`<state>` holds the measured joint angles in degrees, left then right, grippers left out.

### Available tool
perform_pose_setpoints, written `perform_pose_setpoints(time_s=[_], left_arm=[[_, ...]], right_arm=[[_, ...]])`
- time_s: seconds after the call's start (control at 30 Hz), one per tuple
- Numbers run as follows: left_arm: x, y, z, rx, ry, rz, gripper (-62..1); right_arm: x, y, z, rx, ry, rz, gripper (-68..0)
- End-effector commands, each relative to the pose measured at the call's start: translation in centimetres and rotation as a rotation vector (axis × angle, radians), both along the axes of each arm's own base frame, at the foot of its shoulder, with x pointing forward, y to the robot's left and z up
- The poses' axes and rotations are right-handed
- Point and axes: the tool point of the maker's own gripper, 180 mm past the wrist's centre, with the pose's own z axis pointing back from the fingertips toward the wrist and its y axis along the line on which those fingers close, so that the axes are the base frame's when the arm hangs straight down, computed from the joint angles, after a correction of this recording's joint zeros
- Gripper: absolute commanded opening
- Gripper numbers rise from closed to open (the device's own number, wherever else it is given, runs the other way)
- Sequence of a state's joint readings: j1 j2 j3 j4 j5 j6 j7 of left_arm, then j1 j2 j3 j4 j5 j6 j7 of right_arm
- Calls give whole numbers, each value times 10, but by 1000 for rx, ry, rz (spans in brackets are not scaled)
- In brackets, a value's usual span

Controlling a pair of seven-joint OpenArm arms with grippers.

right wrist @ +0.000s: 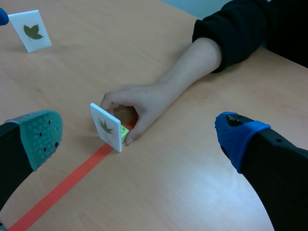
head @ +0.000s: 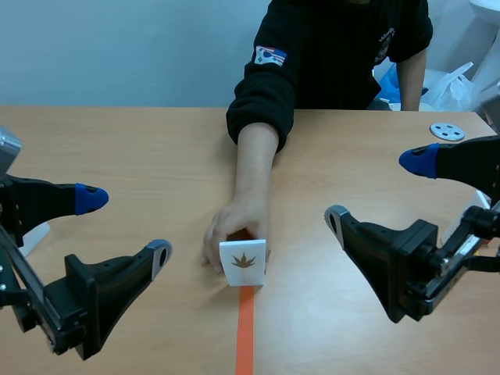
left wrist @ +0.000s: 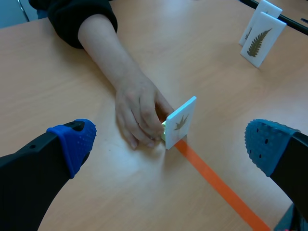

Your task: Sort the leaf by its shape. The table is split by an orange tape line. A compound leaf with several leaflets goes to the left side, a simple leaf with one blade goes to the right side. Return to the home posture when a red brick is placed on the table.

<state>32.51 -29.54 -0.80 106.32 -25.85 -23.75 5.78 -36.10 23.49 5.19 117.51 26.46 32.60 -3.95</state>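
A white card point(head: 243, 263) printed with a brown leaf of several pointed lobes stands upright on the far end of the orange tape line point(head: 246, 336). A person's hand point(head: 232, 228) holds it from behind. In the wrist views the card point(left wrist: 180, 121) point(right wrist: 107, 127) rests against a small yellow-green block point(right wrist: 124, 133) under the hand point(left wrist: 138, 112) point(right wrist: 142, 103). My left gripper point(head: 125, 226) point(left wrist: 168, 141) is open, short of the card on its left. On the card's right my right gripper point(head: 376, 190) point(right wrist: 139, 137) is also open. Neither touches the card.
Two white cards, the nearer with a fern leaf point(left wrist: 260, 42), stand far off on one side. A card with a single-blade leaf point(right wrist: 31, 30) stands on the other. A grey disc point(head: 447, 131) lies at the back right. The person's sleeve point(head: 262, 101) crosses the far table.
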Motion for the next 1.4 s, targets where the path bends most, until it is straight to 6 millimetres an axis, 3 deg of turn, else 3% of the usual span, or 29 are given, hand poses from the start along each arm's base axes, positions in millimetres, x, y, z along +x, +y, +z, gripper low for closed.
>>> perform_pose_setpoints(time_s=[0.0,0.27,0.57,0.93,1.37], left_arm=[[1,-1,4,-4,-18,-5,14],[10,-5,-4,10,-27,-38,14],[30,-12,-45,43,-17,-83,14],[50,-36,-86,87,-36,-191,14],[59,-86,-120,71,4,-265,14]], right_arm=[[3,-4,6,12,-21,-12,3],[3,-4,6,8,-22,-13,3],[6,-9,4,-31,-35,-36,3],[8,-13,2,-59,-42,-56,3],[11,-18,1,-72,-48,-86,3]])
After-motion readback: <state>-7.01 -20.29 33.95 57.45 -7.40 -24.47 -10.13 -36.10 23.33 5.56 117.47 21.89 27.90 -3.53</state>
